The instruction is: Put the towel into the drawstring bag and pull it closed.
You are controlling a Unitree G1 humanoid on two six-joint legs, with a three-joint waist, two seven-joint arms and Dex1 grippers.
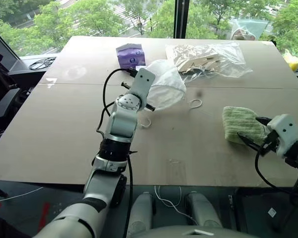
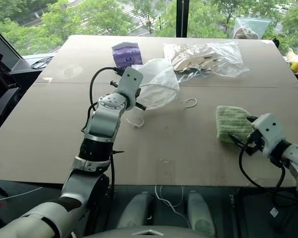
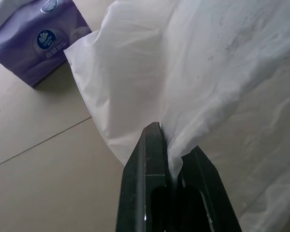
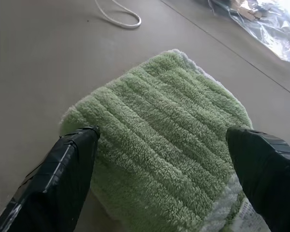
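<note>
The milky-white drawstring bag (image 1: 166, 87) is lifted off the table at mid-centre, and my left gripper (image 3: 171, 159) is shut on a fold of its plastic. One white cord loop (image 1: 194, 103) lies on the table to its right, another (image 1: 146, 122) below it. The light green ribbed towel (image 1: 242, 124) lies flat at the right. My right gripper (image 4: 164, 145) is open and hovers over the towel's near edge, its black fingers (image 4: 72, 159) spread wide on either side of it.
A purple tissue pack (image 1: 130, 54) stands behind the bag. A larger clear plastic bag with beige pieces (image 1: 208, 58) lies at the back right. The table's front edge (image 1: 139, 182) runs close below both arms.
</note>
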